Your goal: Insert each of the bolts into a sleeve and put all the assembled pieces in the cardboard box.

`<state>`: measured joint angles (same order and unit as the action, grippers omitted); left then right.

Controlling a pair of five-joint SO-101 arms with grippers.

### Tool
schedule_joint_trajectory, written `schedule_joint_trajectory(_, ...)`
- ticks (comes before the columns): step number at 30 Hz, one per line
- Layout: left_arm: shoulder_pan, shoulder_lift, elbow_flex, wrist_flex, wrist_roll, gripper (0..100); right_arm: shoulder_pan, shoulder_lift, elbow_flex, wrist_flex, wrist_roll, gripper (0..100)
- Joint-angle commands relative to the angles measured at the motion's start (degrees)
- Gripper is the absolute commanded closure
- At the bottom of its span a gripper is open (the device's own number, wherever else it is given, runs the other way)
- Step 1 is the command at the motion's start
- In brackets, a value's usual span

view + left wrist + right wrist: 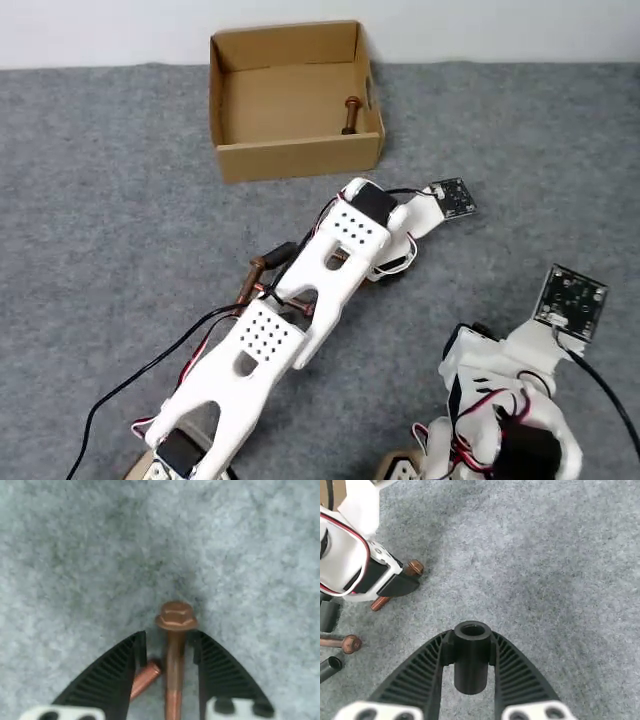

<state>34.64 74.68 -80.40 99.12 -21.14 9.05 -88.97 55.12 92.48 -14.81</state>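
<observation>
Straddling the bolt [175, 650] on the carpet [75, 555], the left jaws stand open; close squarely on its shank, then align it with the sleeve [471, 657] gripped by the right jaws

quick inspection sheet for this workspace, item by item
surface: grey carpet, with loose bolts and spare sleeves lying on it
job's things: cardboard box upright, one copper piece inside
clutter: nothing seen
grippers: left gripper open astride a bolt; right gripper shut on a black sleeve
cables: black cable trails across the carpet by the left arm
surroundings: white wall behind the table
</observation>
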Motion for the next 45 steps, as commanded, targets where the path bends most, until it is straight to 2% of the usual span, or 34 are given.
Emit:
schedule_joint_trajectory(1,1.0,0.2,-3.9,1.4,-0.2,85,0.4,0.1,-0.3,-1.2,-0.6,99.1)
schedule_joint_trajectory(6,2.3,0.1,-4.2,1.4,-0.3,100,0.4,0.1,-0.3,-1.2,-0.6,99.1)
schedule_joint_trajectory(9,2.5,-1.3,-4.2,1.4,0.4,100,0.4,0.1,-0.4,-1.2,-0.6,99.1)
schedule_joint_trajectory(20,3.3,-20.4,-1.0,1.6,13.2,100,0.0,0.0,-2.3,-0.6,-0.4,99.1)
schedule_joint_trajectory(29,7.5,-49.3,34.3,1.5,28.4,100,0.0,-0.7,-4.0,0.9,0.1,99.1)
schedule_joint_trajectory(35,6.9,-71.4,55.0,-0.3,32.2,100,0.0,-8.7,-4.2,1.5,8.3,99.1)
schedule_joint_trajectory(39,4.7,-84.3,66.3,-7.0,36.0,100,-4.3,-12.9,-4.0,1.5,10.5,99.1)
schedule_joint_trajectory(45,-0.9,-103.0,83.7,-21.2,48.8,100,-16.0,-13.2,-4.0,-0.7,10.2,99.1)
